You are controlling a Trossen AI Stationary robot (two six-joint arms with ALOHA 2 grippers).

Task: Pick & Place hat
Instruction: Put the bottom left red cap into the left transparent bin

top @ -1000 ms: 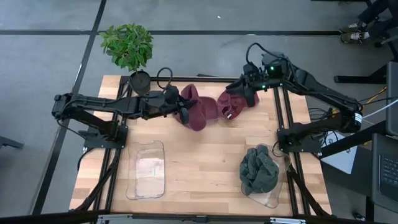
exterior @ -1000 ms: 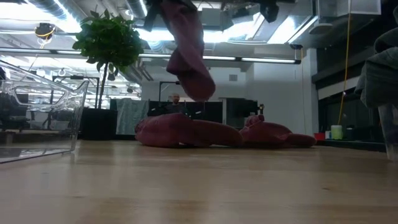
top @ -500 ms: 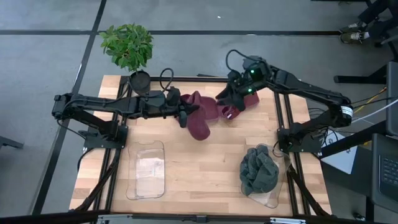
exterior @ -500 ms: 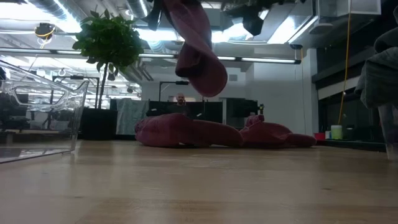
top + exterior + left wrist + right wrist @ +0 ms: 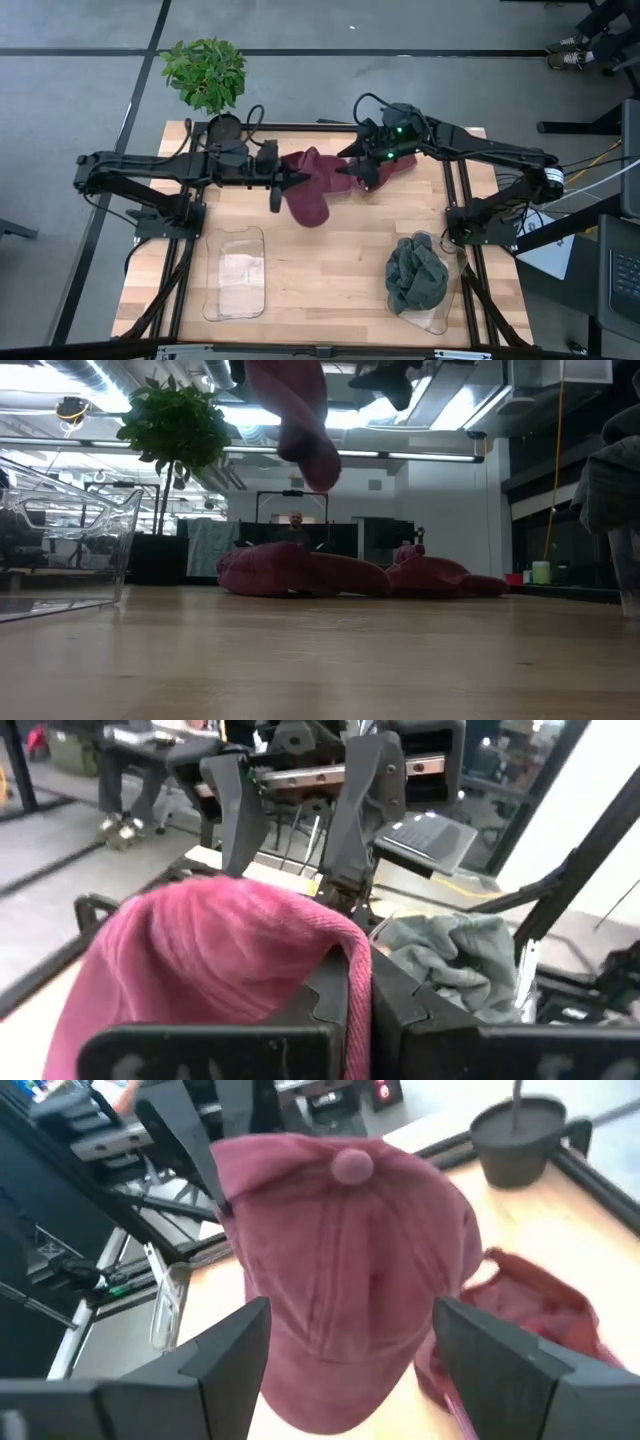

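My left gripper (image 5: 280, 183) is shut on a maroon cap (image 5: 305, 200), which hangs high above the table in the low view (image 5: 300, 420). More maroon caps (image 5: 335, 168) lie in a heap on the table's far middle (image 5: 300, 575). My right gripper (image 5: 352, 172) is open and hovers over that heap, just right of the held cap. In the right wrist view the held cap (image 5: 340, 1250), with its top button (image 5: 350, 1165), fills the space ahead of the spread fingers (image 5: 235, 1350), apart from them. My left gripper pinches the maroon cap at its stitched rim edge (image 5: 357, 975) between the two fingers. The fingers come level from the table's left side. The cap is lifted clear of the table, its crown (image 5: 200, 950) bulging out past the fingers and sagging below them.
A clear bin (image 5: 235, 272) stands near the left front. A second bin with grey hats (image 5: 415, 278) stands at the right front. A potted plant (image 5: 205, 75) sits at the far left corner. A person (image 5: 295, 520) shows in the room beyond.
My left gripper has drawn back toward the table's left and risen, and the held cap has swung and hangs higher than before. My right gripper has moved toward the table's left and down, closing in on the held cap.
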